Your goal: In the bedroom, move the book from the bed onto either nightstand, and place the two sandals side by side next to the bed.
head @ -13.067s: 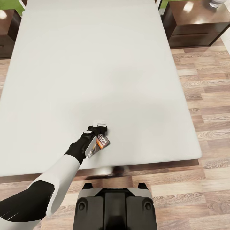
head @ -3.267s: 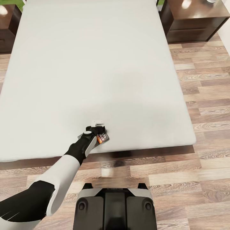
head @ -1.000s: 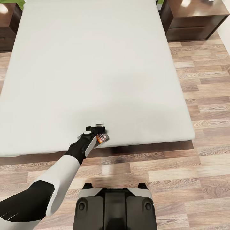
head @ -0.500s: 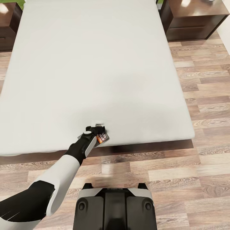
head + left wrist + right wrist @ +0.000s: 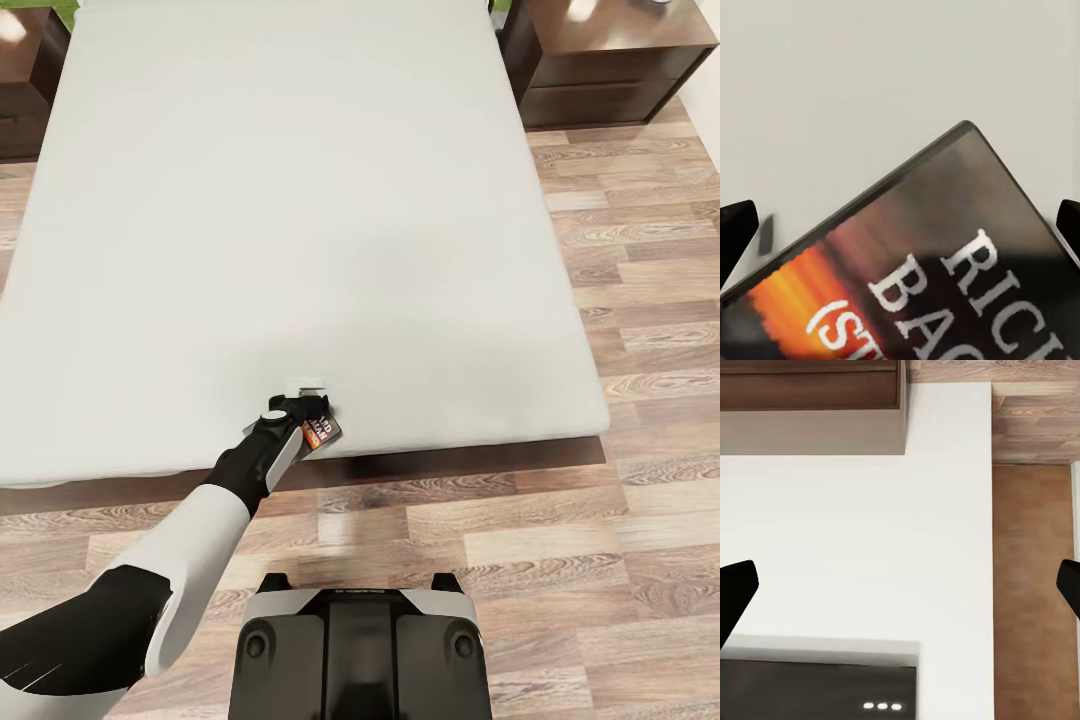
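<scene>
Head view: left arm (image 5: 200, 530) outstretched (over bed (image 5: 300, 200) edge), jaws clamped on book (image 5: 321, 432).

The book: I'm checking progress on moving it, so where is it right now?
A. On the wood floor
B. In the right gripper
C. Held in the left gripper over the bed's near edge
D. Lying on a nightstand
C: the left gripper grips the book above the near edge of the bed.
</scene>
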### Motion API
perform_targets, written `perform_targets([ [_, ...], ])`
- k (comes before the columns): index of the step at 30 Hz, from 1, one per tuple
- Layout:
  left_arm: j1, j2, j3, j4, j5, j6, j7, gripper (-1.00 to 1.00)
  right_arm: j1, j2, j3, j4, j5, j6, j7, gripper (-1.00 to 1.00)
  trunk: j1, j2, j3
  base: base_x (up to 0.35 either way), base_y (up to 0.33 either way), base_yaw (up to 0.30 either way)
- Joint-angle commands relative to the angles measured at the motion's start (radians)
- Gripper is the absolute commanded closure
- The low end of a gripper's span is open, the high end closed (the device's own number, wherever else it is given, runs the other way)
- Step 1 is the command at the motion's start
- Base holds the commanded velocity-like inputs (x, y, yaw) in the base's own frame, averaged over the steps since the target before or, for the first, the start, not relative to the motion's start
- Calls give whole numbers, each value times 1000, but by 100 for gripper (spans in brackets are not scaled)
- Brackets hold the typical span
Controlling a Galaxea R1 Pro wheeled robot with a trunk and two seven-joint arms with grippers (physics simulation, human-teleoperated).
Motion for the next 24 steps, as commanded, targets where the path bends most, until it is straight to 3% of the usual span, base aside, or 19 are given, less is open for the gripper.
perform_targets([
  [1,0,1,-6,-2,11,4,9,-100,0,-1,-9,2,7,-6,3,-100,0,-1,0,-2,0,0],
  [24,0,1,-6,-2,11,5,9,-100,0,-1,-9,2,7,-6,3,-100,0,-1,0,-29,0,0],
])
